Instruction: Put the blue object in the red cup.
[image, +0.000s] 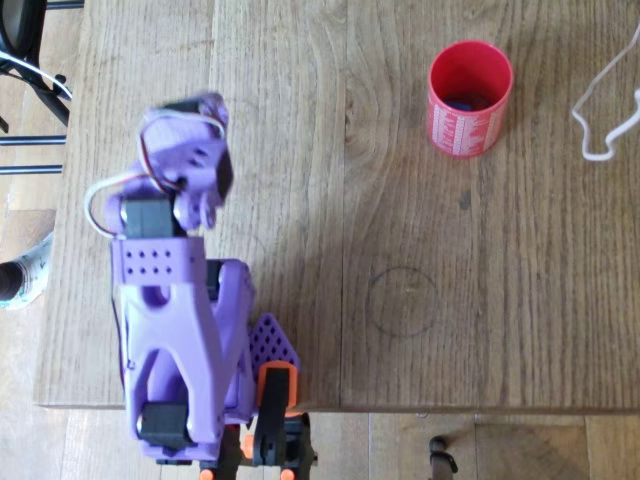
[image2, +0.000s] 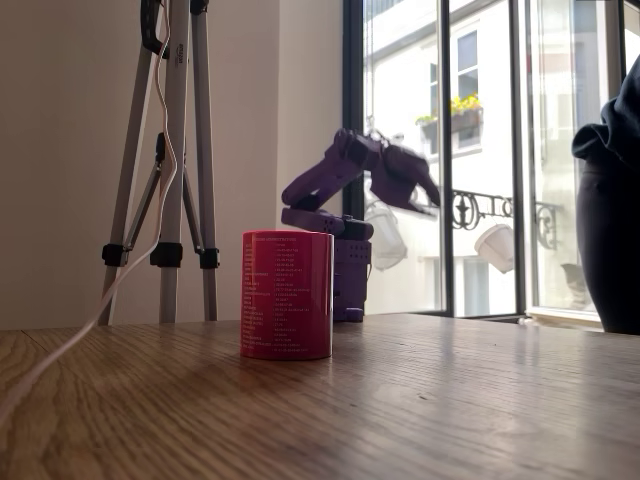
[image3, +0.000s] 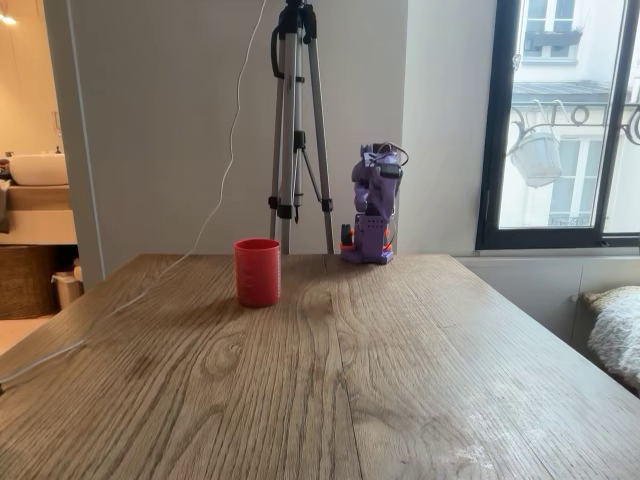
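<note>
1. Overhead view: the blue object (image: 462, 102) is being seen as a small dark-blue spot inside the red cup (image: 469, 98).
2. The cup is being held up by the table (image: 420, 300).
3. The purple gripper (image: 205, 185) is being kept well apart from the cup; whether its fingers are released or clenched cannot be told.

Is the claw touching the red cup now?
Apart. The overhead view shows bare table between the claw and the red cup.
</note>
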